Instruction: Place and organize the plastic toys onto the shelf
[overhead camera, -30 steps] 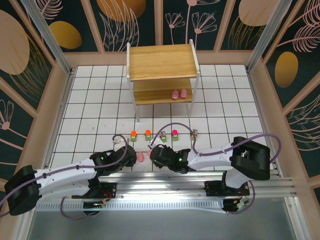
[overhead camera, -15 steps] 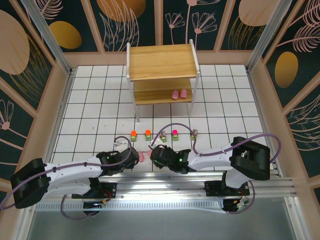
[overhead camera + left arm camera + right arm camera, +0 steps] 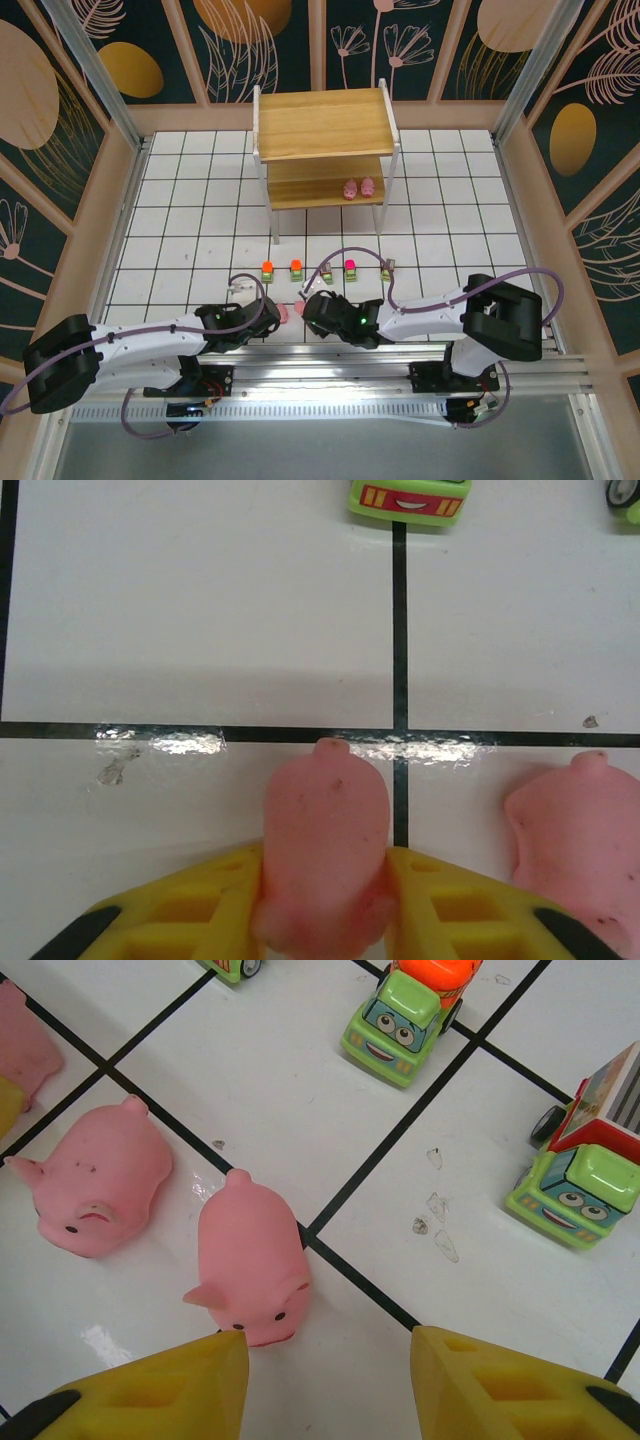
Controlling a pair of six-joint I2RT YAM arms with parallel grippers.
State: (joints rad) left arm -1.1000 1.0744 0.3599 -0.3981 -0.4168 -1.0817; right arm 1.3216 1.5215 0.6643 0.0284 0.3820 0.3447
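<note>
The top edge crops a green truck, the right edge a second pig. The gripped pig is cropped at its head.

White gridded table, and at its far side stands the wooden shelf, with two pink pigs side by side on the lower tier. In front of it, five little green trucks line up across the tiles. Closer in, two more pigs lie near each other, one straddling a grid line.
</note>
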